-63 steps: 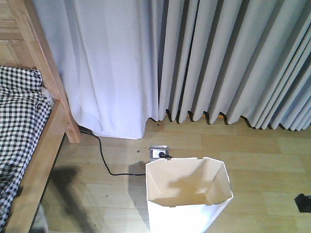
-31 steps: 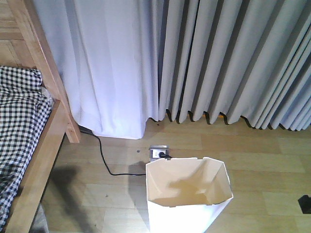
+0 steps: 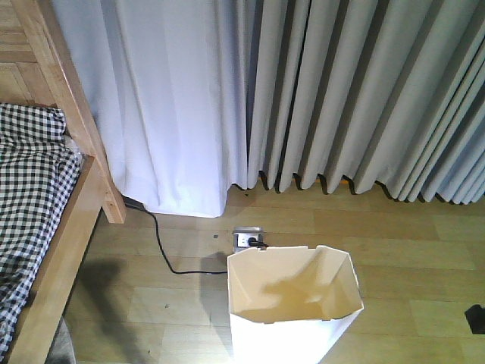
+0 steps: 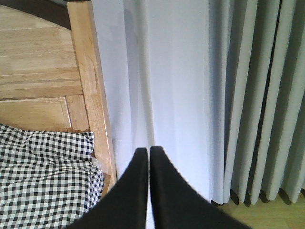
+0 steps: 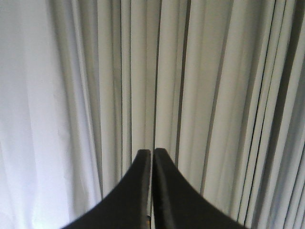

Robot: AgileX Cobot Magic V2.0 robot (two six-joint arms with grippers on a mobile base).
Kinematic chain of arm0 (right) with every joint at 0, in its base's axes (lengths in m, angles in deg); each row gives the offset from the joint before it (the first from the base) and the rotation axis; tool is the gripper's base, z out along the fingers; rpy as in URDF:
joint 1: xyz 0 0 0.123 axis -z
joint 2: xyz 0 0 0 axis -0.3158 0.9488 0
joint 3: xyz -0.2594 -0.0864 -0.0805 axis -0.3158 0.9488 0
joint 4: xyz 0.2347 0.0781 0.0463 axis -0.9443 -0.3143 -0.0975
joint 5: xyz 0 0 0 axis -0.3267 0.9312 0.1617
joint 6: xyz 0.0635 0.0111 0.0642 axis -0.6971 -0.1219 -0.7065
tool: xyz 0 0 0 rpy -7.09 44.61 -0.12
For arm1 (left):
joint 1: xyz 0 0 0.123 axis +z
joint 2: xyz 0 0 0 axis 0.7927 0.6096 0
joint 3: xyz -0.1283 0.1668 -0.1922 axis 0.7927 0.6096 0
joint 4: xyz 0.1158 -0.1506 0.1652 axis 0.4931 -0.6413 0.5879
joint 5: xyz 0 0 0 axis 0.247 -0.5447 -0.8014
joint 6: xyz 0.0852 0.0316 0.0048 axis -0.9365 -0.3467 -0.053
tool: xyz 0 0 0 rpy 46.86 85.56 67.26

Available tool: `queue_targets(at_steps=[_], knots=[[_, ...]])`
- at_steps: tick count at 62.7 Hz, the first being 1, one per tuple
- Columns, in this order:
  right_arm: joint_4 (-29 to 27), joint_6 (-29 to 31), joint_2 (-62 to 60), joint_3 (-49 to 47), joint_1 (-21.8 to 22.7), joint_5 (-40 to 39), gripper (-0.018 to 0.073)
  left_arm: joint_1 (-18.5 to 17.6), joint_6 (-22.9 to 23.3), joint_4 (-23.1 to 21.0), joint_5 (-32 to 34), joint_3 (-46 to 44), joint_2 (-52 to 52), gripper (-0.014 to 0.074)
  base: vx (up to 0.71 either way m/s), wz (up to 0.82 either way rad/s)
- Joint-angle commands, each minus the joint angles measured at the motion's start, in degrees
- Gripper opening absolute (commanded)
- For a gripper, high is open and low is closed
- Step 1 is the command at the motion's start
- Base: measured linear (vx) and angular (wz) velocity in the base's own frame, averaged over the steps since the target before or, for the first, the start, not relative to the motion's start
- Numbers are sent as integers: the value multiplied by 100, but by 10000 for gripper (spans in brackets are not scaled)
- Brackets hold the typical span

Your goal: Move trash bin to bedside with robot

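Note:
The white trash bin (image 3: 293, 303) stands upright on the wooden floor at the bottom centre of the front view, its cream inside empty. The bed (image 3: 57, 220) with its light wooden frame and black-and-white checked bedding (image 3: 26, 189) lies at the left, a stretch of floor apart from the bin. In the left wrist view my left gripper (image 4: 149, 151) is shut on nothing, pointing at the white curtain beside the bed's wooden post (image 4: 90, 90). My right gripper (image 5: 152, 152) is shut and empty too, facing grey curtains. Neither gripper shows in the front view.
A floor socket (image 3: 248, 240) with a black cable (image 3: 163, 254) lies just behind the bin. Curtains (image 3: 326, 98) hang along the whole back. A small black object (image 3: 477, 318) sits at the right edge.
The black object at the right edge is still in view in almost the same spot. The bin and bed hold their places in the frame.

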Motion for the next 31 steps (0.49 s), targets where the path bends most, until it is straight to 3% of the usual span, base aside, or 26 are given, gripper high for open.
queue_targets(at_steps=[1, 31], knots=[[119, 15, -67, 116, -12, -388, -9, 16, 25, -26, 440, -136, -31, -6, 0, 0], [119, 15, -67, 116, -12, -388, -9, 16, 25, -26, 440, -136, -31, -6, 0, 0]])
